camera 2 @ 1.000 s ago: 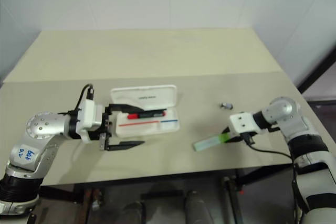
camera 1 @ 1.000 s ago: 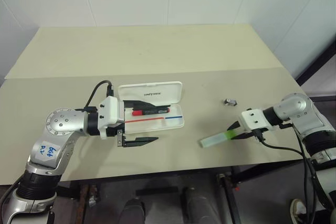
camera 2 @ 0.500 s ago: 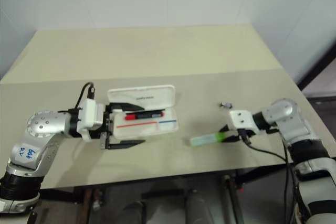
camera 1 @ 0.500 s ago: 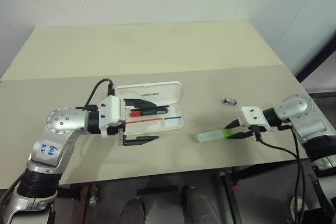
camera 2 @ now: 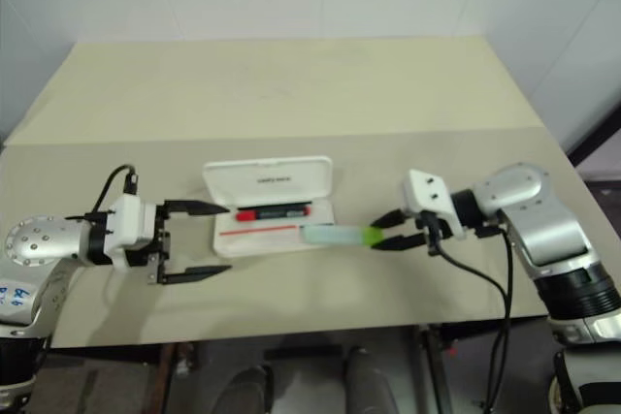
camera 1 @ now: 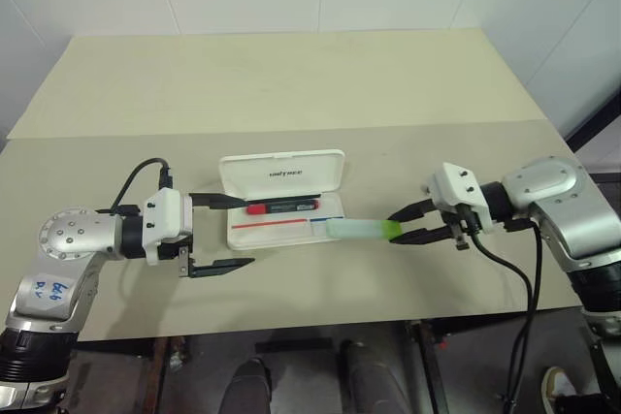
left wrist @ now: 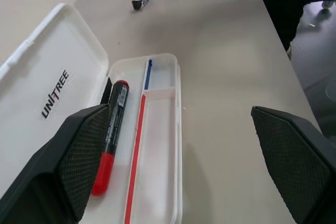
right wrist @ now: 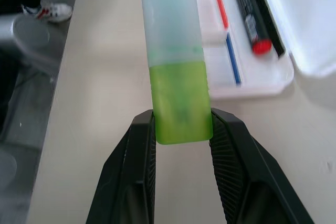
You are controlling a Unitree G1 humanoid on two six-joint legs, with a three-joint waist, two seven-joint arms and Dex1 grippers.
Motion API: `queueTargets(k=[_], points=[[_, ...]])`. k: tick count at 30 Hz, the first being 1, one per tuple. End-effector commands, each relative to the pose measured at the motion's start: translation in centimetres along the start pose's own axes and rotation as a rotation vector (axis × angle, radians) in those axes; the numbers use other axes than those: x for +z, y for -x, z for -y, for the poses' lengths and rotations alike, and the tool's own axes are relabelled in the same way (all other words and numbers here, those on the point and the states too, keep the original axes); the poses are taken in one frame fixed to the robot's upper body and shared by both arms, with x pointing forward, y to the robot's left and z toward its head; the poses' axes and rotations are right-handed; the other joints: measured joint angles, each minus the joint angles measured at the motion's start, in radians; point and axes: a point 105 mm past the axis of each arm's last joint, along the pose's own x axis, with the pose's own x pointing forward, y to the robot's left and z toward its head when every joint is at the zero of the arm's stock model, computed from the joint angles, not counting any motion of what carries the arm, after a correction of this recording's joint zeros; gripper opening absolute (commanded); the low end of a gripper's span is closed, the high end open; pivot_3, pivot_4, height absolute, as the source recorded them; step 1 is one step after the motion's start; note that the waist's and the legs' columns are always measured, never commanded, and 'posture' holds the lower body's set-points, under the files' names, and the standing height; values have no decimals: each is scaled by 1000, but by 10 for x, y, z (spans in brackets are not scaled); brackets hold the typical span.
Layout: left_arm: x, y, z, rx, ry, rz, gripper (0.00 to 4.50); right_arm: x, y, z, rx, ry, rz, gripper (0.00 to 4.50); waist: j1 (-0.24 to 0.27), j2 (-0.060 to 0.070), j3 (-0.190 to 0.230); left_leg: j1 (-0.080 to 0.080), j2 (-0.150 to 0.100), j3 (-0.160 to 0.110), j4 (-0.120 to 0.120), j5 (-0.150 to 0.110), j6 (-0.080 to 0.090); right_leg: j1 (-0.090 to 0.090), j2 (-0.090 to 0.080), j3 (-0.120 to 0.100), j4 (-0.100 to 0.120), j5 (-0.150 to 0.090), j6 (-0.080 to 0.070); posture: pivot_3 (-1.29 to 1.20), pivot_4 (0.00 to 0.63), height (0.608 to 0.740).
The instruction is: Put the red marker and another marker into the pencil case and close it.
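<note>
The right gripper (camera 1: pixel 411 223) pinches another marker (camera 1: pixel 364 230) by its lime-green cap, so the pale body reaches out over the right end of the pencil case (camera 1: pixel 282 202), ready for lowering in. The left gripper (camera 1: pixel 219 233) waits spread wide beside the case's left end. The red marker (camera 1: pixel 281 207) already lies inside. The lid reads "UNITREE".

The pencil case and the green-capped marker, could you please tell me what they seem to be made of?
The pencil case looks like glossy white hard plastic: rigid moulded lid and tray. The green-capped marker seems frosted translucent plastic, its cap opaque lime.
</note>
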Motion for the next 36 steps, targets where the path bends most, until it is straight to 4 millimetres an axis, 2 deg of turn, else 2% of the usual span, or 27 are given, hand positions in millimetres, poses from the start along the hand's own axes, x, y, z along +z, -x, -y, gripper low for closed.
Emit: queueTargets(k=[1, 4, 10, 14, 17, 22, 31, 36], points=[[0, 15, -5, 37, -28, -17, 4500, 15, -13, 10, -30, 36, 17, 1119, -2, 0, 0, 0, 0, 0, 0, 0, 0, 0, 0, 0, 1, 0, 0, 0, 150, 740], [-5, 24, -4, 55, -25, -44, 4500, 23, -33, 18, -32, 52, 31, 1119, -4, 0, 0, 0, 0, 0, -1, 0, 0, -1, 0, -1, 1, 0, 0, 0, 150, 740], [-9, 30, -6, 71, -29, -61, 4500, 35, -56, 25, -17, 74, 44, 1119, 2, 0, 0, -1, 0, 0, -3, 0, 0, -2, 0, -1, 1, 1, 3, 0, 150, 740], [-15, 45, -7, 102, -27, -101, 4500, 50, -79, 19, 53, 104, 65, 1119, -6, 0, 0, -1, 0, 0, -4, 0, 0, -4, 0, -2, 2, 2, 5, 0, 150, 740], [-15, 49, -6, 105, -28, -116, 4500, 57, -92, 16, 79, 108, 74, 1119, -5, 0, 0, -1, 1, 0, -6, 0, 0, -5, 0, -3, 3, 2, 6, 0, 150, 740], [-15, 51, -5, 113, -29, -124, 4500, 57, -105, 15, 96, 110, 63, 1119, -4, 0, 0, -1, 1, 0, -7, 0, 0, -6, 0, -3, 3, 2, 6, 0, 150, 740], [-15, 48, -5, 124, -28, -115, 4500, 51, -130, 27, 63, 89, 34, 1119, -5, 0, 0, -1, 1, 0, -7, 0, 0, -6, 0, -3, 4, 2, 6, 0, 150, 740], [-13, 42, -6, 130, -31, -99, 4500, 44, -137, 23, 90, 87, 1, 1119, -5, 0, 0, -1, 1, 0, -8, 0, 0, -6, 0, -3, 4, 1, 6, 0, 150, 740]])
